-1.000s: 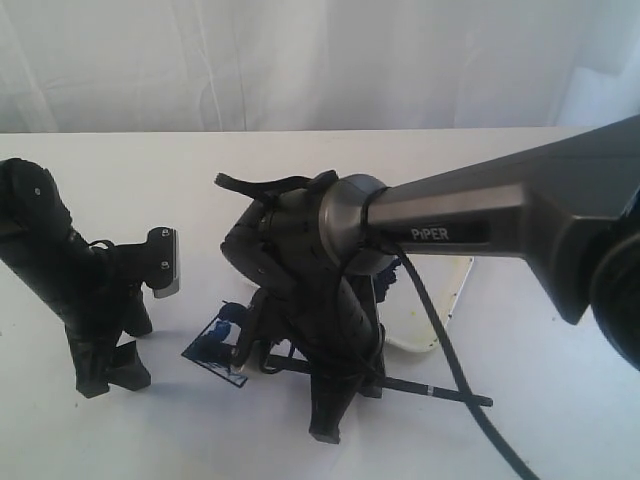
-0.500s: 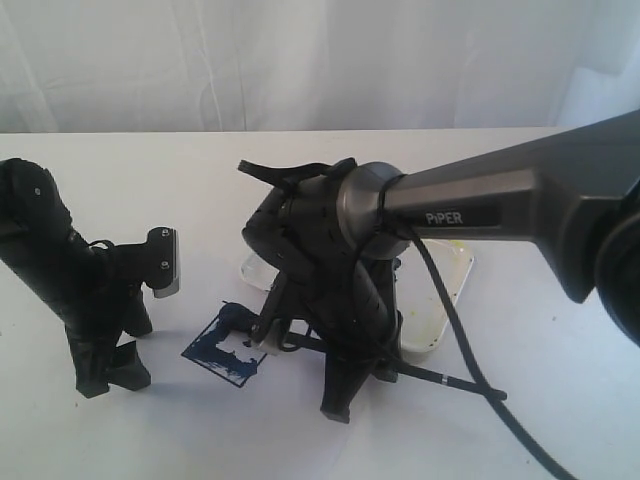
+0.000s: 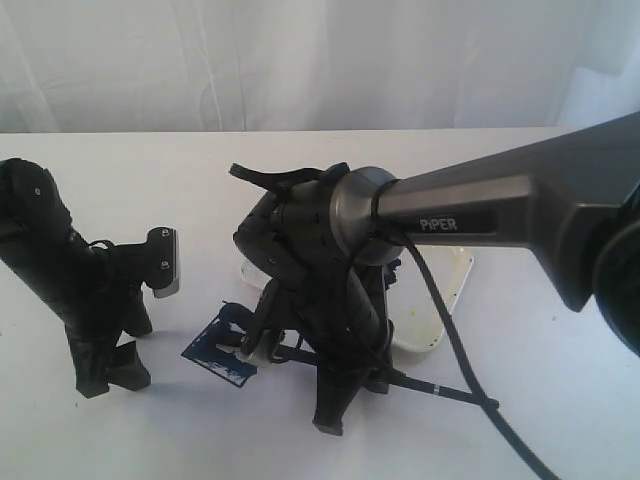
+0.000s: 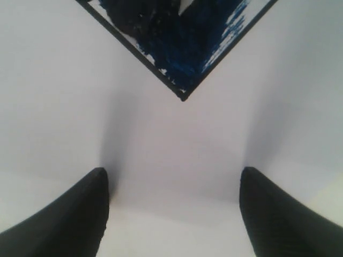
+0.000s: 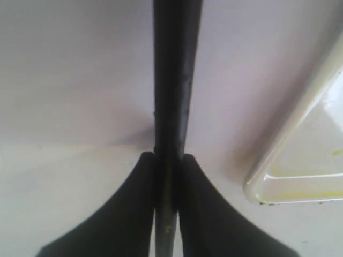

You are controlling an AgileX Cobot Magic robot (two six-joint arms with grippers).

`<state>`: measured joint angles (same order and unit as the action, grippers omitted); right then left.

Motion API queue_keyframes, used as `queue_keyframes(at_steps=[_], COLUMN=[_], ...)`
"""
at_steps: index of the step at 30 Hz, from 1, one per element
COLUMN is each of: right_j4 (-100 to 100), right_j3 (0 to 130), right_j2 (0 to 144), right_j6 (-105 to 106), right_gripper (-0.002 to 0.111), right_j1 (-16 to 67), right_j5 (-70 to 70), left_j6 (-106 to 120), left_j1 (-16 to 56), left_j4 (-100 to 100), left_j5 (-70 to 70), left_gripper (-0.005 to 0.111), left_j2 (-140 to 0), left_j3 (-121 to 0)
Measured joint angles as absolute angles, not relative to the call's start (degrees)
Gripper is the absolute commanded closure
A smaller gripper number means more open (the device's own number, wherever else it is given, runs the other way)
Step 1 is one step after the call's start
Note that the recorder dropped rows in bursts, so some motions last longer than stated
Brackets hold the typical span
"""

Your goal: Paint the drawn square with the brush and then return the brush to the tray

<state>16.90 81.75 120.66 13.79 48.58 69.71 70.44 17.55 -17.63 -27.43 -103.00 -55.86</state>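
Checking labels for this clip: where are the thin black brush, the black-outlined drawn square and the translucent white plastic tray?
Thin black brush (image 5: 170, 80), right wrist view, on its shaft.
Black-outlined drawn square (image 4: 185, 53), left wrist view, on its blue-painted inside.
White plastic tray (image 5: 300, 120), right wrist view, on its rim.

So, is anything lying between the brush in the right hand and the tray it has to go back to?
Nothing visible does. The right hand is shut on the brush, and the tray lies close beside it, with only bare white surface between them in the right wrist view.
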Motion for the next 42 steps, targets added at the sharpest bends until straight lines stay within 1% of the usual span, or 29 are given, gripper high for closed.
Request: queue_keyframes(at_steps=[9, 21, 36, 42], right_j4=[16.65, 19.54, 18.38, 17.98], right_j3=[81.75, 84.34, 84.55, 84.55], right_j2=[120.66, 121.12, 122.52, 122.52], right_j6=[16.25, 11.05, 12.87, 14.07], right_gripper=[0.108, 0.108, 0.108, 0.108], right_j1=[48.71, 47.65, 47.65, 49.89], right_j5=[69.71, 69.75, 69.75, 69.75], left_j6=[70.44, 70.44, 70.44, 70.44], left_j1=[17.55, 17.55, 17.55, 17.55], left_j4=[-17.63, -17.63, -17.52, -17.52], left_j5=[-27.43, -27.43, -27.43, -27.43], left_gripper=[0.035, 0.035, 0.035, 0.035], left_j2=[-103.0, -103.0, -103.0, -103.0], left_j3=[-55.86, -55.86, -55.86, -55.86])
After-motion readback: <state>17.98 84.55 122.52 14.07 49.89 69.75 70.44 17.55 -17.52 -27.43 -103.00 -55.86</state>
